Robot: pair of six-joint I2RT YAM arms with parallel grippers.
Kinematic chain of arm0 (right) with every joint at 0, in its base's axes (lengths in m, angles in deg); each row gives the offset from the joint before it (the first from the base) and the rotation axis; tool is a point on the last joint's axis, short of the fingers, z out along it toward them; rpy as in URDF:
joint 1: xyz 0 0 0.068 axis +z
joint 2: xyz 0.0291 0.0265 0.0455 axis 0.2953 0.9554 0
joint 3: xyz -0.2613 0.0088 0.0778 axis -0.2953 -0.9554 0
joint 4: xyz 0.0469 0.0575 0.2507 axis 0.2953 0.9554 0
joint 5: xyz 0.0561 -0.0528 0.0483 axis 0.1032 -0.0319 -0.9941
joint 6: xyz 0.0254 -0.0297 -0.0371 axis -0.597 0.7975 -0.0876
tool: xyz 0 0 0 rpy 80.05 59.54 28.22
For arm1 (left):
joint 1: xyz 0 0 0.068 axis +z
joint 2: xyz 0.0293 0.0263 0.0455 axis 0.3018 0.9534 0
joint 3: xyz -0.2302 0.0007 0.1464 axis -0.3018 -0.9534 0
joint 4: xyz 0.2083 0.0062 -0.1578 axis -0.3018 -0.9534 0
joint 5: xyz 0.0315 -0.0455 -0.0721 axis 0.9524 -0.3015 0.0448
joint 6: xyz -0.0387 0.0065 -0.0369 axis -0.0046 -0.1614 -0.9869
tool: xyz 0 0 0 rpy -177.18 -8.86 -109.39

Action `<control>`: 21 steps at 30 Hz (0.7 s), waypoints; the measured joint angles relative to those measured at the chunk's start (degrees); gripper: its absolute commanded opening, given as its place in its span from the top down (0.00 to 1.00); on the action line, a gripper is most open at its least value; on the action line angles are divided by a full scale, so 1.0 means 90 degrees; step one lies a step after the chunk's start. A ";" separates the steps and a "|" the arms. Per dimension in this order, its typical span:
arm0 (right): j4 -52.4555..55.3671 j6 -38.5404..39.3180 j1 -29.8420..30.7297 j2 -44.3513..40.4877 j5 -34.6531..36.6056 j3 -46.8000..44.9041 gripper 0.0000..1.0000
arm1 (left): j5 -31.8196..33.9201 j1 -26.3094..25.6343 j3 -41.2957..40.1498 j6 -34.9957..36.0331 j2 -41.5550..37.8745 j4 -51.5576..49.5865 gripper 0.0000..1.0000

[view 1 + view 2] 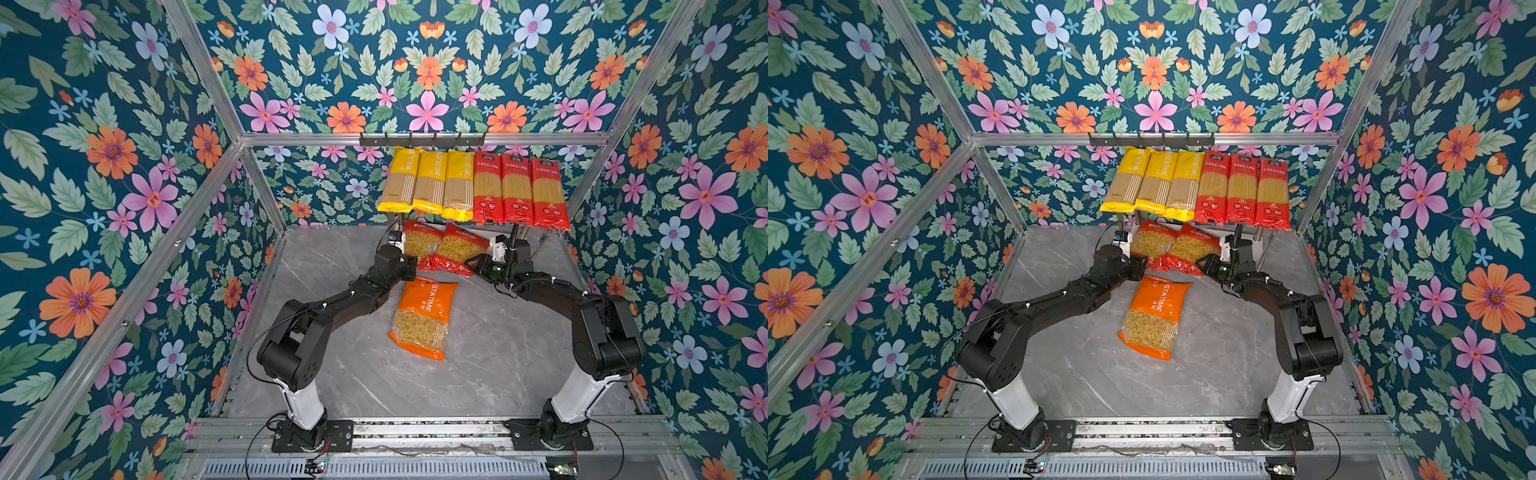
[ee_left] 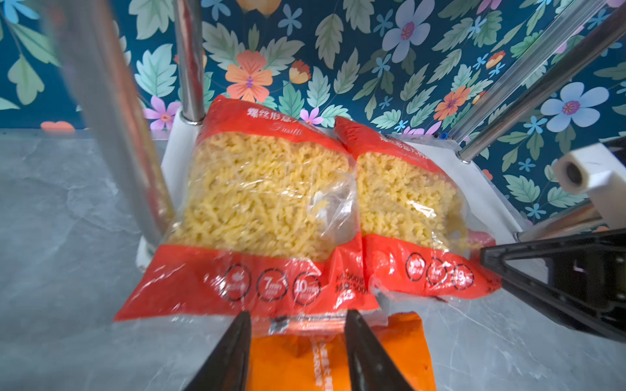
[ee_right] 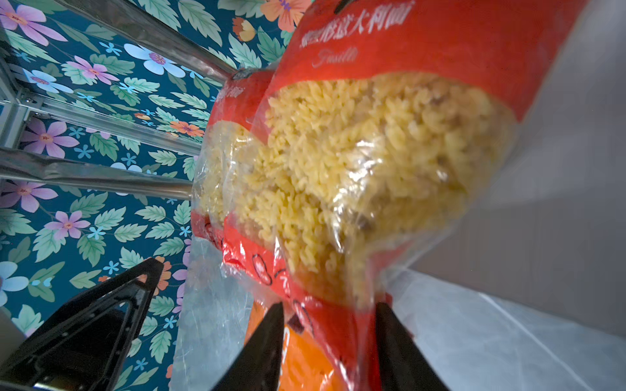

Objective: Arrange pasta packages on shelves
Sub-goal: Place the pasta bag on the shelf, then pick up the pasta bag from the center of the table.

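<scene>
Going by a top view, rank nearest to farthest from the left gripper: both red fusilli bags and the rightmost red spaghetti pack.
1. The left red fusilli bag, at the left gripper's fingertips.
2. The right red fusilli bag, beside it, on its right.
3. The rightmost red spaghetti pack, up high, far right.

Teal floral walls [image 1: 428, 62] and an aluminium frame [image 1: 291, 138] enclose a grey marbled floor [image 1: 498, 365].

Pretty bright and even, though the red bag [image 3: 372, 169] just ahead of the right claw [image 3: 330, 306] looks blurry with glare.
</scene>
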 measured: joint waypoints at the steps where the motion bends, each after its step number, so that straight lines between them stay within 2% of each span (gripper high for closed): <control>1: 0.0056 -0.0083 0.0002 -0.0129 0.0007 -0.0136 0.50 | -0.0027 0.0034 -0.0100 -0.0032 -0.0083 -0.0027 0.44; 5: 0.0221 -0.0425 0.0107 -0.0826 0.0151 -0.0770 0.49 | -0.0311 0.0165 -0.0549 -0.0243 -0.0357 -0.0168 0.38; 9: 0.0532 -0.0639 0.0624 -0.1389 0.0554 -0.1226 0.45 | -0.0534 0.0321 -0.1137 -0.0556 -0.0576 -0.0277 0.35; 13: 0.1001 -0.0889 0.1338 -0.1753 0.1122 -0.1496 0.33 | -0.1003 0.0493 -0.1724 -0.0916 -0.0651 -0.0236 0.33; 18: 0.1416 -0.1202 0.2018 -0.1622 0.1746 -0.1593 0.30 | -0.1591 0.0495 -0.2147 -0.1280 -0.0440 0.0000 0.32; 21: 0.1440 -0.1319 0.2246 -0.1202 0.1656 -0.1540 0.30 | -0.1775 0.0495 -0.2259 -0.1413 -0.0221 0.0126 0.33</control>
